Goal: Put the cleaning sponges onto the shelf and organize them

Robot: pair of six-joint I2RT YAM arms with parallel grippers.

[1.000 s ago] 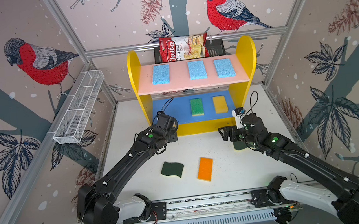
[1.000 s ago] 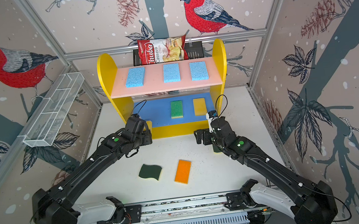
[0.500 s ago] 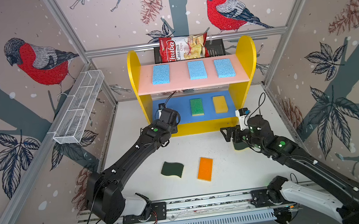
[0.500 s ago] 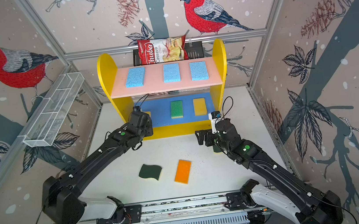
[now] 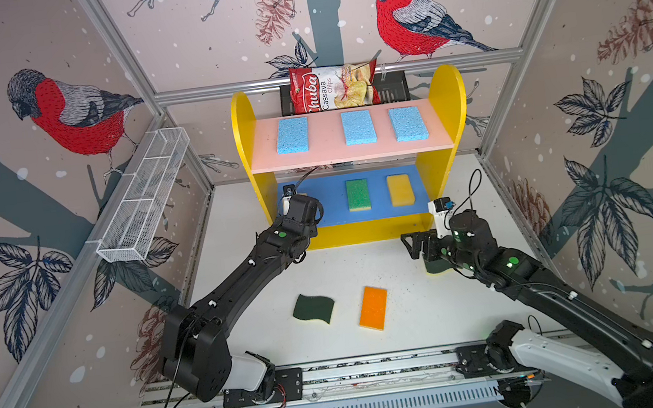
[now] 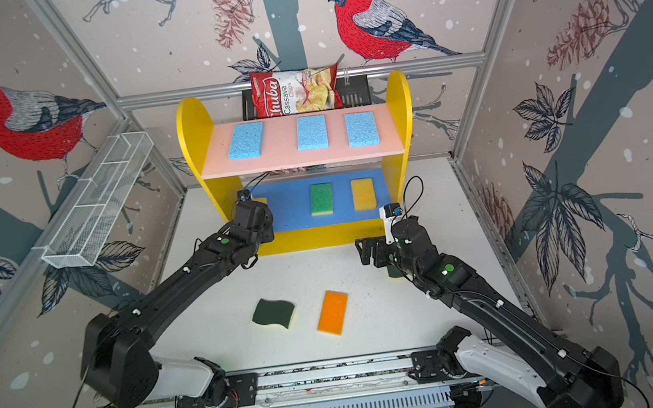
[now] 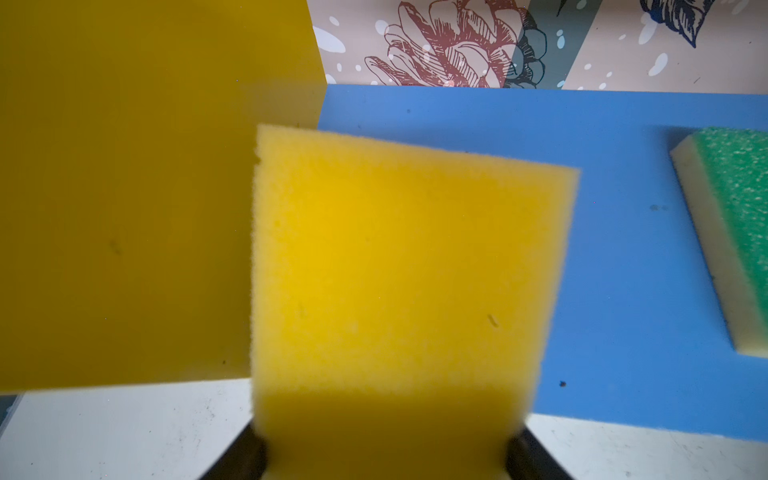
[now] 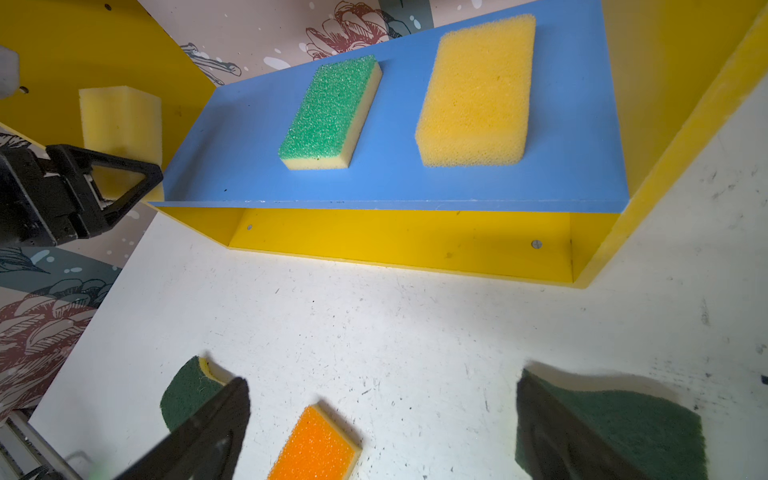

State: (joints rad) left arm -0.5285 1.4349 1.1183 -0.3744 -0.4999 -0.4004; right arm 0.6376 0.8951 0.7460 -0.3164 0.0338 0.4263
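Clamping a yellow sponge (image 7: pixel 407 266) between its jaws at the left end of the shelf's (image 5: pixel 447 99) blue middle board (image 7: pixel 623 249), the left gripper (image 7: pixel 386 457) leaves the right gripper (image 8: pixel 384 382) spread wide above a wavy dark-green sponge (image 8: pixel 623 419) near the desk's (image 5: pixel 365 267) right edge.

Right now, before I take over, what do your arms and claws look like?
The left arm and right arm are matte black with white base segments, green dots near the wrists and thin black cables looping off them. The left claw and right claw are black; the left one's finger is a hollow triangle.
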